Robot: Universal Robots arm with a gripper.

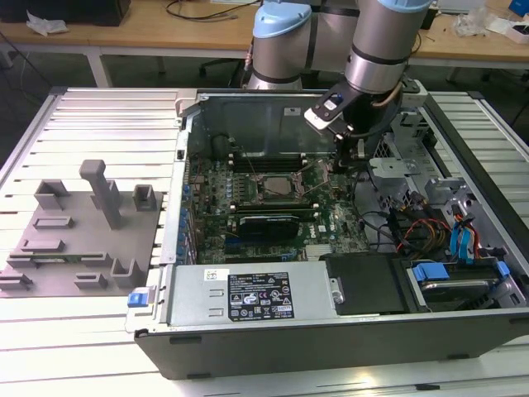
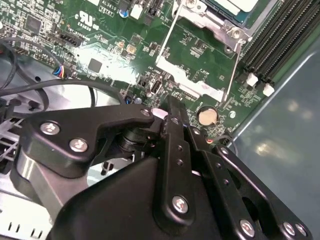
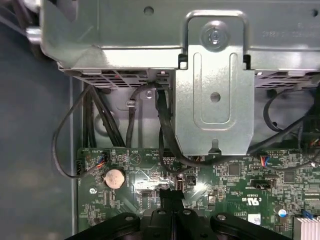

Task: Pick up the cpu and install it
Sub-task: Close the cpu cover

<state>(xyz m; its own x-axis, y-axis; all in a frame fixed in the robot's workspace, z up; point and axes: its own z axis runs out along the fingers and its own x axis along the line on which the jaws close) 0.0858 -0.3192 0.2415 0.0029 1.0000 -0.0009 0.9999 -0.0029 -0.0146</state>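
Exterior view, gripper (image 1: 349, 160) near socket (image 1: 264, 188), apparently closed

The bench (image 1: 74, 331) has a top of pale metal slats running across the exterior view, with a dark rim along its edges. Soft glare lies on the slats, and the light is even and comes from above. Behind it stand two tables with light wooden tops, one on the exterior view's left (image 1: 124, 33) and one on its right (image 1: 463, 45). The left one rests on a white leg (image 1: 103, 70). Beneath them the floor (image 1: 149, 70) is dark. A crumpled white wad (image 1: 45, 23), a dark box (image 1: 74, 10) and a looped black cable (image 1: 198, 10) lie on the left table.
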